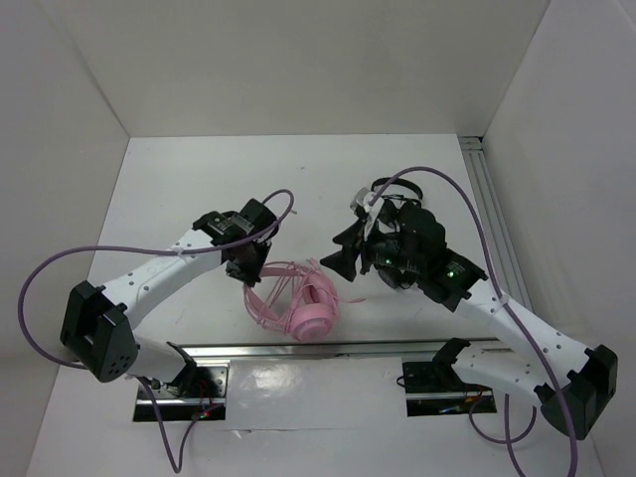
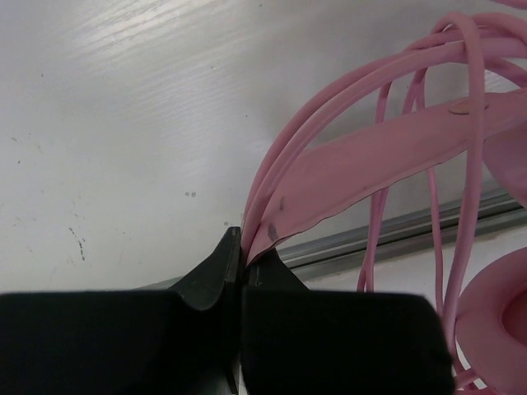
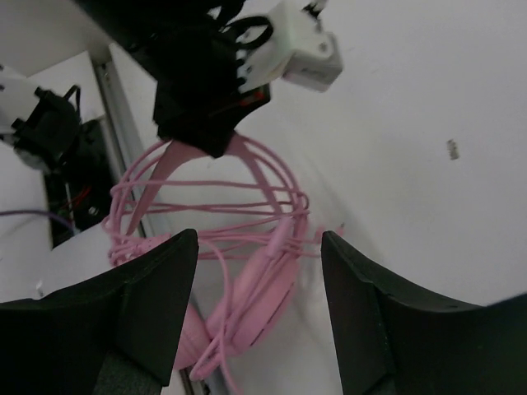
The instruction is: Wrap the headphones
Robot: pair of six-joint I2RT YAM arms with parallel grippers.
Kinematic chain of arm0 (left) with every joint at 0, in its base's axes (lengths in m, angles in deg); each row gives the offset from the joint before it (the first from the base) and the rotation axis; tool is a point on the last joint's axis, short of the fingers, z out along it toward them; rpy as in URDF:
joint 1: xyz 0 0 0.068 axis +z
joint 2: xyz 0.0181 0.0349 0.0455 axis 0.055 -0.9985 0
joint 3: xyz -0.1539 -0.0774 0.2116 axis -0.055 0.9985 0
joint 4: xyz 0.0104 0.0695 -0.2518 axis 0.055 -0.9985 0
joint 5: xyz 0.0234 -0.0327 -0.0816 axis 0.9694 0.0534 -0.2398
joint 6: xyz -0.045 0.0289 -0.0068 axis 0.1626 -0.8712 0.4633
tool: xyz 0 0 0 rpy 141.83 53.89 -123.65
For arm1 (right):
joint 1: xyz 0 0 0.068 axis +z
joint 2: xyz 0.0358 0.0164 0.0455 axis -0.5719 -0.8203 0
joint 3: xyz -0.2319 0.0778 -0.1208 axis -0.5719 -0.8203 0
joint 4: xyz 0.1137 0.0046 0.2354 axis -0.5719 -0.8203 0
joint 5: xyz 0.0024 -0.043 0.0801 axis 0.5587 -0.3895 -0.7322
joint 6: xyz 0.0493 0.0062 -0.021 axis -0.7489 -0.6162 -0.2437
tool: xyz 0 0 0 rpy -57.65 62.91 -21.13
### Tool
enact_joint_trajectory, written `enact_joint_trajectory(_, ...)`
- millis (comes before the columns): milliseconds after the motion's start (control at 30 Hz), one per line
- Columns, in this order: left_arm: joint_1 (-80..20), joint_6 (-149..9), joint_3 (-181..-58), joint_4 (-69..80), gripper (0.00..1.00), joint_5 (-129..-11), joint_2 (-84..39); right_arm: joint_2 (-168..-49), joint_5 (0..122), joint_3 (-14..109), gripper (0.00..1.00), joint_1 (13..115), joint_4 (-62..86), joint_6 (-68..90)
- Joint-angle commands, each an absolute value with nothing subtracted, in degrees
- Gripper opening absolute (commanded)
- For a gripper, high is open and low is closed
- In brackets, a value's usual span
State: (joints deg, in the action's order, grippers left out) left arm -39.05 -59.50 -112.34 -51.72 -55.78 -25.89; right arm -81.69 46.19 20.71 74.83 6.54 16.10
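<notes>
The pink headphones point(image 1: 310, 304) lie near the table's front middle, earcups down, cord looped several times around the wire headband. My left gripper point(image 1: 248, 270) is shut on the pink headband at its left side; the left wrist view shows the band and wires point(image 2: 370, 156) pinched between the jaws point(image 2: 241, 267). My right gripper point(image 1: 343, 256) is open and empty, just right of and above the headphones. In the right wrist view the headphones point(image 3: 255, 284) show between its spread fingers, with the cord's plug end point(image 3: 329, 234) loose at the right.
Black headphones point(image 1: 393, 199) sit behind the right wrist at the back right. A metal rail point(image 1: 298, 350) runs along the table's front edge, another rail point(image 1: 492, 214) along the right side. White walls close in the table.
</notes>
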Motion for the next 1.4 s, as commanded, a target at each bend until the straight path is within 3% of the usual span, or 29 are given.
enact_joint_trajectory(0,-38.57,-60.51,-116.69,-47.72,0.0,-62.72,-26.19,-80.85,38.62,17.06,0.68,76.8,2.94,16.82)
enact_joint_trajectory(133,-35.95,-59.82,-117.31,-46.14,0.0,-63.25,-26.89,-80.14,40.65,15.9,0.56,78.39,4.35,15.94)
enact_joint_trajectory(267,-31.38,-60.33,-117.31,-42.89,0.0,-71.32,-26.89,-79.53,42.06,15.38,0.36,80.06,4.35,15.33)
enact_joint_trajectory(333,-30.05,-60.34,-117.31,-42.88,0.0,-73.44,-27.42,-80.05,42.06,15.99,0.39,80.06,3.21,15.33)
enact_joint_trajectory(433,-28.64,-61.48,-117.93,-42.88,0.0,-74.76,-27.94,-80.58,42.06,16.52,0.52,80.68,3.2,15.86)
enact_joint_trajectory(733,-28.11,-63.15,-117.93,-43.93,0.0,-76.26,-27.33,-82.42,49.61,15.99,0.56,83.3,7.07,15.86)
enact_joint_trajectory(967,-28.81,-64.29,-115.65,-43.93,0.0,-76.09,-26.72,-87.69,54.98,21.7,0.62,86.04,3.82,19.9)
enact_joint_trajectory(1367,-30.92,-65.35,-113.44,-44.46,0.0,-72.48,-25.5,-94.9,59.9,30.93,0.65,86.04,1.19,25.61)
